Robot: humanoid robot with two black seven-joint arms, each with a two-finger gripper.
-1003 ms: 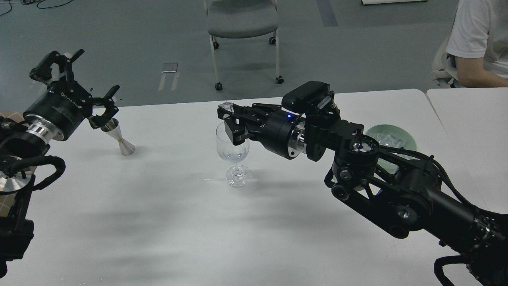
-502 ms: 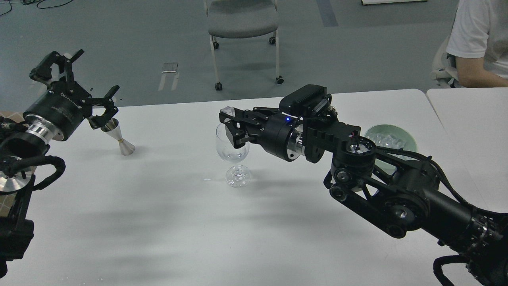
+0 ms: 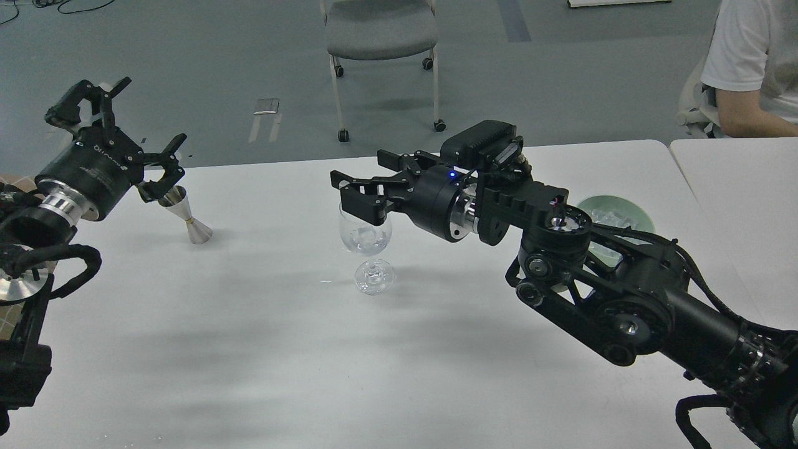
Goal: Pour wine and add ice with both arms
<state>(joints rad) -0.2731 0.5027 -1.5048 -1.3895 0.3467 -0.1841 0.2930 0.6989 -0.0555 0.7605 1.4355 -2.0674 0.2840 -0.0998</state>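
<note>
A clear stemmed wine glass (image 3: 366,240) stands mid-table. An ice cube (image 3: 365,236) lies in its bowl; any wine there is too faint to tell. My right gripper (image 3: 363,179) is open and empty just above the glass rim. My left gripper (image 3: 147,113) is open and empty at the far left, just above a small silver jigger (image 3: 188,216) that stands on the table. More ice (image 3: 614,217) lies in a pale green bowl (image 3: 642,215), partly hidden behind my right arm.
The white table (image 3: 262,324) stretches towards me. A second table (image 3: 735,181) adjoins it on the right, where a seated person (image 3: 754,62) is. A grey wheeled chair (image 3: 381,31) stands on the floor beyond the far edge.
My right gripper has opened and let go of the ice cube, which now lies in the glass. The left arm has not moved.
</note>
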